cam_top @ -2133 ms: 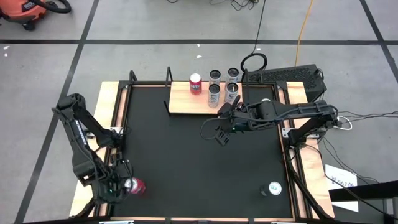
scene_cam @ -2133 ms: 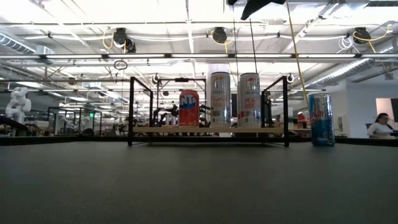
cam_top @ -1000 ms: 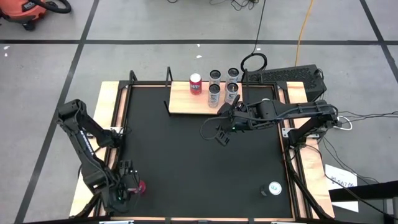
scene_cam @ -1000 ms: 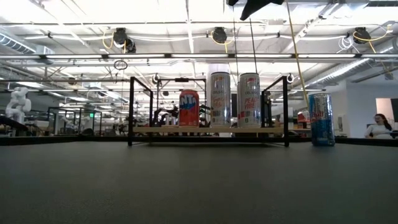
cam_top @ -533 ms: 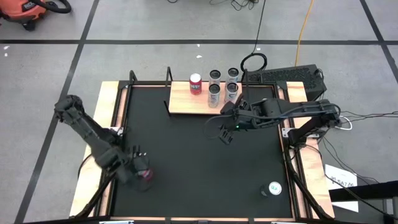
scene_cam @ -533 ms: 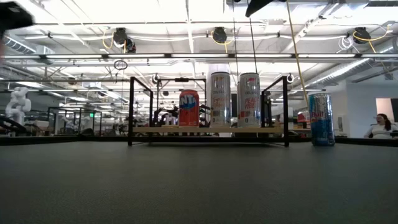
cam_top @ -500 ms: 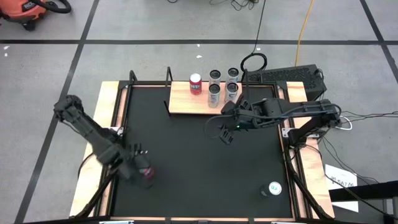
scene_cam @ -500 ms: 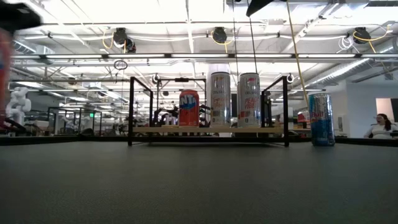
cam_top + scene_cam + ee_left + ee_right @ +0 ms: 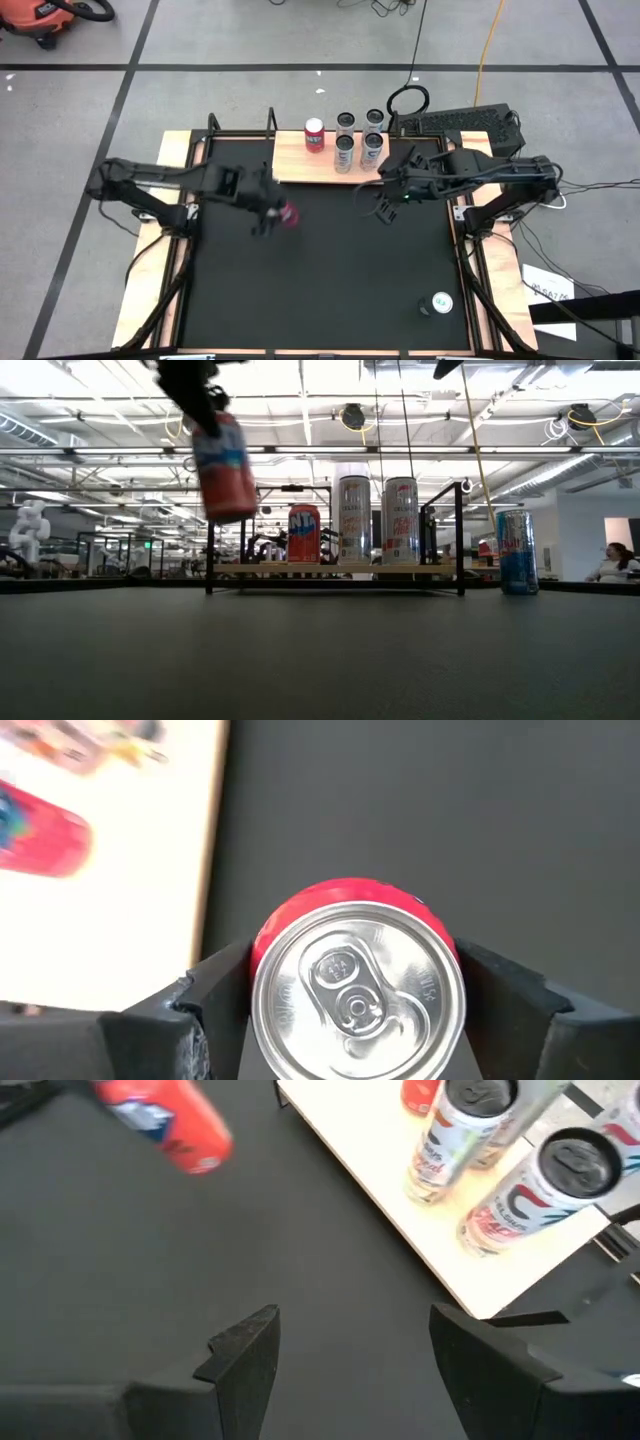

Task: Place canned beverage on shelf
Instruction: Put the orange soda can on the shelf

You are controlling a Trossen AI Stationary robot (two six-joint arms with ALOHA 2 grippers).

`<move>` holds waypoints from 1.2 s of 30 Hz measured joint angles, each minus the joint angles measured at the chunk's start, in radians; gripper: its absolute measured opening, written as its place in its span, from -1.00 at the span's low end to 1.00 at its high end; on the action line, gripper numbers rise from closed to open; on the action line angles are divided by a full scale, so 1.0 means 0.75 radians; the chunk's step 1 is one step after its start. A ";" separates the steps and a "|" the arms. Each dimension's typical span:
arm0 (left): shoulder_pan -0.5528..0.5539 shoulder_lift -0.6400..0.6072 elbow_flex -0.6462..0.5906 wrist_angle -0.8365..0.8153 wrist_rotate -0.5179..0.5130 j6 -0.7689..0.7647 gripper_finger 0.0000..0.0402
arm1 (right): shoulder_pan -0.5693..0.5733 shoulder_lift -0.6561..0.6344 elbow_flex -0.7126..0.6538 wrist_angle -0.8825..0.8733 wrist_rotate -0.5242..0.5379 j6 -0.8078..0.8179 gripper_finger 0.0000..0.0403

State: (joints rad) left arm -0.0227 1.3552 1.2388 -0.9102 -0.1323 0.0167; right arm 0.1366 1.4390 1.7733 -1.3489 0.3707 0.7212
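Left of centre in the high view, the left gripper [image 9: 277, 214] carries the red can [image 9: 289, 215] clamped above the table toward the shelf [image 9: 300, 165], where swinging in fast could topple its 5 cans, while the right gripper [image 9: 385, 207] waits open.

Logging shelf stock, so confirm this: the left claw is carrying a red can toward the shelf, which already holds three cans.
Wrong count. The shelf already holds five cans, as the high view shows. The left claw does carry the red can toward it.
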 joint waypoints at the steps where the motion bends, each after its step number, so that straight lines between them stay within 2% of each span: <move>1: 0.050 0.026 0.022 0.017 0.007 0.042 0.36 | -0.003 -0.011 0.000 -0.007 0.001 0.000 0.23; 8: 0.315 0.273 0.231 0.040 0.027 0.283 0.36 | -0.016 -0.060 0.000 -0.080 0.037 0.021 0.23; 14: 0.472 0.462 0.417 0.031 0.132 0.305 0.36 | -0.030 -0.090 0.000 -0.130 0.063 0.038 0.23; 26: 0.606 0.645 0.515 0.018 0.147 0.368 0.36 | -0.030 -0.102 0.000 -0.154 0.070 0.050 0.23; 36: 0.627 0.668 0.521 0.065 0.180 0.370 0.36 | -0.029 -0.101 0.000 -0.159 0.070 0.071 0.23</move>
State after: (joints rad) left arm 0.4477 1.8563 1.6299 -0.8618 0.0027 0.2939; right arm 0.1146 1.3632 1.7733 -1.4681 0.4229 0.7742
